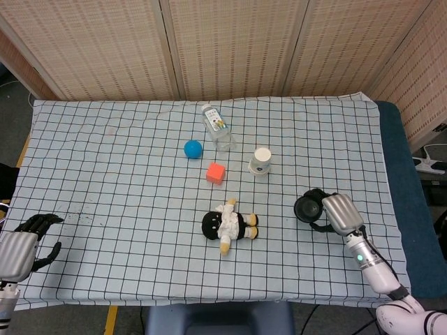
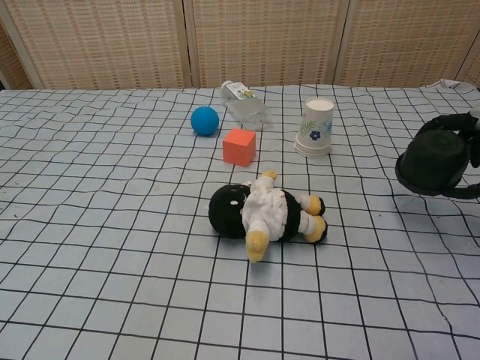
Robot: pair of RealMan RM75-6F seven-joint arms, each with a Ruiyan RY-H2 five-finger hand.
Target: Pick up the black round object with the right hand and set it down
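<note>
Black round object (image 1: 307, 207), a dark bowl-like piece, sits in our right hand (image 1: 334, 213) in the head view, low over the right part of the checked-cloth counter (image 1: 105, 174). Our fingers (image 1: 323, 226) wrap its rim, clamped on it. Our left hand (image 1: 21, 246) rests at the near left corner, holding nothing, fingers loosely curled and apart. A black and white plush doll (image 1: 229, 225) lies well left of the object; a white paper cup (image 1: 260, 160) stands beyond it.

From the chest view, the black round object (image 2: 430, 161) hangs at the right edge, tilted, with dark fingers (image 2: 453, 124) hooked over its top. We cannot tell whether its lower edge touches the cloth.

We judge the risk to be release: let go while tilted, the round piece could roll or tip toward the counter's right edge.
</note>
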